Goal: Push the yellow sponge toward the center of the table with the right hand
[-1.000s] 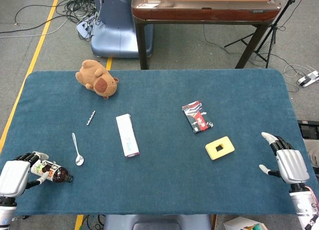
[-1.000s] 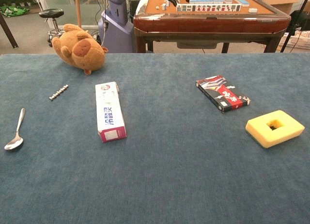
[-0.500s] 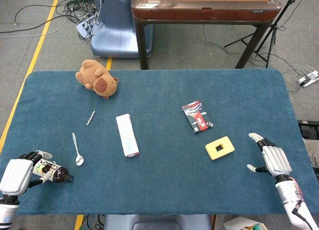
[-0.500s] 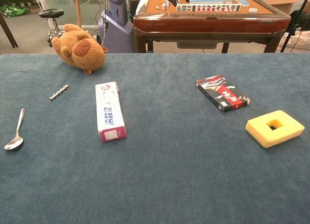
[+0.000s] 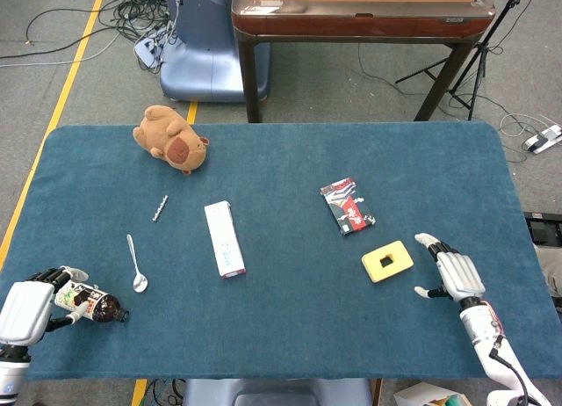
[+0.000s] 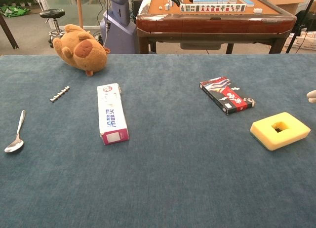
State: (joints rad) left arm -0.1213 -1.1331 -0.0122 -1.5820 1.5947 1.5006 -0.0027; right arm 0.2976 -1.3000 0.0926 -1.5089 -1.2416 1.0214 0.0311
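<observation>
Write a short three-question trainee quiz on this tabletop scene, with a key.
1. True or false: the right hand touches the yellow sponge.
2. What does the left hand hold? A) spoon B) small bottle C) plush toy
3. Which lies nearest the sponge: the red-and-black packet, the white box or the spoon?

Key: 1. False; a gap shows between them. 2. B, the small bottle. 3. The red-and-black packet.

I can see print on the white box [image 6: 112,113] and the small bottle's label [image 5: 77,295], none legible.
</observation>
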